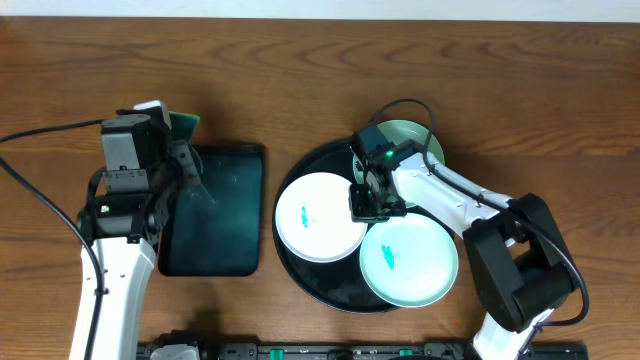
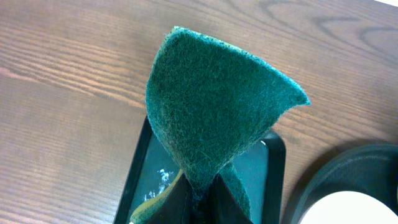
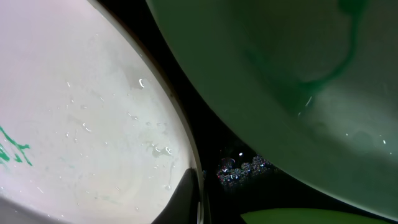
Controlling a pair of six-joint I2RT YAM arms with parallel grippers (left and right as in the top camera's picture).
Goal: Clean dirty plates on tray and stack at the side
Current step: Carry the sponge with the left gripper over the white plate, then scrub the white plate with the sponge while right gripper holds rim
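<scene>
left gripper (image 2: 199, 202) pinches a green scouring pad (image 2: 217, 106) above the dark-green tray (image 1: 225, 210). on the black tray (image 1: 335, 287) lie the teal-smeared white plate (image 1: 320, 217), rear mint plate (image 1: 410, 135) and front mint plate (image 1: 410, 260). right gripper (image 1: 365, 205), jaws pressed together, sits at the white plate's rim.

green scouring pad (image 2: 217, 106), dark tray (image 1: 228, 205) (rectangular, green)

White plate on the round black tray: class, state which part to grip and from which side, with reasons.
Probably the rim of the white plate, pinched from the side facing the green tray. It lies flat and shallow, so only the rim offers a hold; that edge is free, while the pale green plate and the right gripper crowd the opposite side.
</scene>
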